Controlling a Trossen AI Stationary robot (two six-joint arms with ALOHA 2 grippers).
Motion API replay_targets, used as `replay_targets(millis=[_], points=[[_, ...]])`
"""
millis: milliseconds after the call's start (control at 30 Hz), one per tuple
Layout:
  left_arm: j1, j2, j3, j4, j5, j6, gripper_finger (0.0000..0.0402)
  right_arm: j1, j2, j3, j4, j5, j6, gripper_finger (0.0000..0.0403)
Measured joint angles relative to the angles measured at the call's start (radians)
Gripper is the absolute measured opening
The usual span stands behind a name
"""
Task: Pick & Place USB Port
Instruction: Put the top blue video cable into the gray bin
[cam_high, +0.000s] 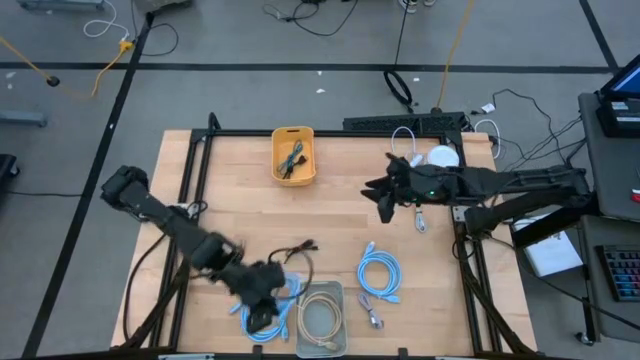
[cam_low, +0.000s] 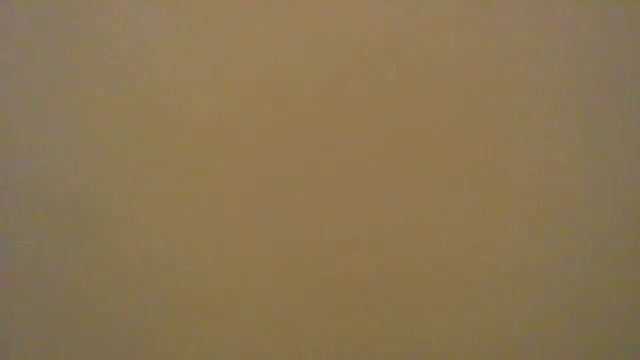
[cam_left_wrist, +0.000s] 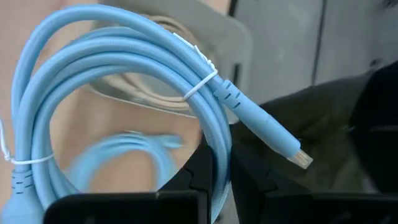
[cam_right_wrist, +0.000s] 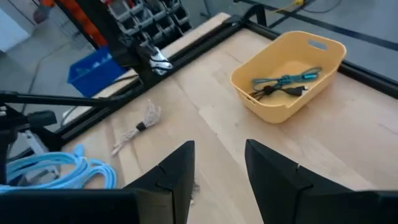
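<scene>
Wooden surface, cables scattered. At lower left of high view, left hand clamped on coiled blue USB cable, raised. Right hand moving mid-right, fingers apart, empty.

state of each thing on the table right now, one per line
left tool: shut on the light blue cable, coiled and tied
right tool: open, empty, above bare wood
yellow bin: upright, cables inside
grey tray: holds a coiled beige cable
second blue cable: coiled, lying loose on the table
</scene>
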Motion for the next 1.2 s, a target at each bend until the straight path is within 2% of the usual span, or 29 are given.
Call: replay_targets(millis=[133, 200, 300, 400, 467, 567, 633, 800, 1000, 1200], points=[[-0.075, 0.04, 0.002, 0.087, -0.095, -0.116, 0.0031, 0.029, -0.024, 0.0, -0.002, 0.025, 0.012, 0.0134], [-0.092, 0.091, 0.014, 0.103, -0.102, -0.13, 0.0031, 0.05, -0.024, 0.0, 0.004, 0.032, 0.027, 0.0134], [-0.099, 0.207, 0.102, 0.072, -0.07, -0.076, 0.0031, 0.098, -0.008, 0.0, 0.008, 0.057, 0.061, 0.0134], [-0.091, 0.344, 0.264, -0.094, -0.057, 0.047, 0.0031, 0.154, 0.019, -0.001, 0.005, 0.079, 0.064, 0.0134], [-0.089, 0.421, 0.387, -0.237, -0.086, 0.134, 0.0031, 0.185, 0.034, -0.001, 0.002, 0.102, 0.064, 0.0134], [-0.079, 0.5, 0.542, -0.398, -0.089, 0.254, 0.0031, 0.218, 0.055, -0.001, 0.001, 0.107, 0.09, 0.0134], [-0.067, 0.535, 0.604, -0.476, -0.058, 0.322, 0.0031, 0.239, 0.068, -0.001, 0.004, 0.114, 0.101, 0.0134], [-0.027, 0.581, 0.637, -0.592, 0.056, 0.407, 0.0031, 0.272, 0.074, -0.001, 0.007, 0.184, 0.088, 0.0134], [0.003, 0.589, 0.639, -0.625, 0.142, 0.481, 0.0031, 0.286, 0.075, -0.002, 0.007, 0.235, 0.087, 0.0134], [0.01, 0.589, 0.694, -0.641, 0.159, 0.511, 0.0031, 0.288, 0.075, -0.002, 0.007, 0.284, 0.103, 0.0134]])
